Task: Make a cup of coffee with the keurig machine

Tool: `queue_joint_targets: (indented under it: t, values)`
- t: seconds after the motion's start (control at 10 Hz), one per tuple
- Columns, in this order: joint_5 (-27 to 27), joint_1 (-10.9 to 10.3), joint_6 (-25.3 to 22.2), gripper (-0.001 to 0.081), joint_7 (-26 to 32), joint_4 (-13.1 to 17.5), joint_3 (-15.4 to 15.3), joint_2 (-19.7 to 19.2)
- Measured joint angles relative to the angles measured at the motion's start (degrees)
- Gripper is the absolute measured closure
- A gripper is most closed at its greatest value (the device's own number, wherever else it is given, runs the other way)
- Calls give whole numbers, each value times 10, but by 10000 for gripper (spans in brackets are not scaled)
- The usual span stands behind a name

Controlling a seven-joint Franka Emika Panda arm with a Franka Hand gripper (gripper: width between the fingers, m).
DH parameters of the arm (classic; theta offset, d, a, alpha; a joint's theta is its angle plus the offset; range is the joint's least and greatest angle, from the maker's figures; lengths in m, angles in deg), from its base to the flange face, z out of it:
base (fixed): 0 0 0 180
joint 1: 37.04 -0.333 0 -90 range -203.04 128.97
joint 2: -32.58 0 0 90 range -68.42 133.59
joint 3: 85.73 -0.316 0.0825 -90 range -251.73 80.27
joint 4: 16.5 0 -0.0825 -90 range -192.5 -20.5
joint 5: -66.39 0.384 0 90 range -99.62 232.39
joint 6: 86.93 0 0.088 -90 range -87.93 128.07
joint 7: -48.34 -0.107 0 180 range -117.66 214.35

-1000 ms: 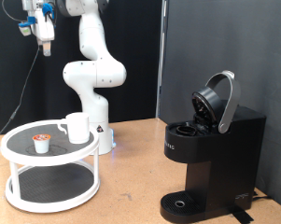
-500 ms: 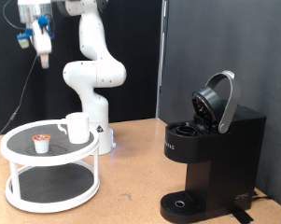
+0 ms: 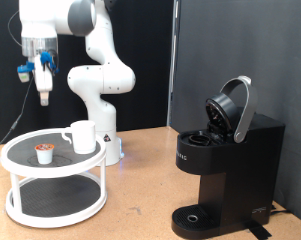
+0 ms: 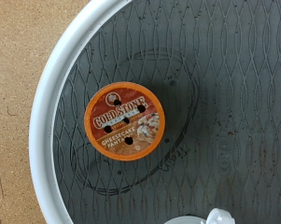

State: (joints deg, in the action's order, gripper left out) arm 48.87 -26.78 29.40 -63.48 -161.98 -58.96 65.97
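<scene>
The white cup (image 3: 82,136) stands on the top tier of a white two-tier round rack (image 3: 20,196) at the exterior view's left. A small brown-topped coffee pod (image 3: 44,153) sits beside it on the same tier. The black keurig machine (image 3: 225,175) stands at the right with its domed lid (image 3: 233,108) hinged open. My gripper (image 3: 42,97) hangs well above the rack, roughly over the pod, with nothing seen in it. The wrist view looks straight down on the pod (image 4: 124,120) on the rack's grey mat, inside the white rim (image 4: 58,121); my fingers do not show there.
The arm's white base (image 3: 100,85) stands behind the rack on the wooden table (image 3: 140,190). A black curtain forms the backdrop. A cable hangs down at the left near the gripper.
My gripper has come down from the upper left corner and now hangs lower over the rack. The cup, pod and machine have not moved.
</scene>
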Motion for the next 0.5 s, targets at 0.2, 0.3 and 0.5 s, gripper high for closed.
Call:
queue_joint_targets:
  t: [0.2, 0.3, 0.5]
  values:
    - [14, 0, -4, 72, 5, 0, 2, -1]
    - [19, 0, -3, 72, 6, -2, 5, -3]
    - [21, 0, 29, 72, 6, -15, 13, -16]
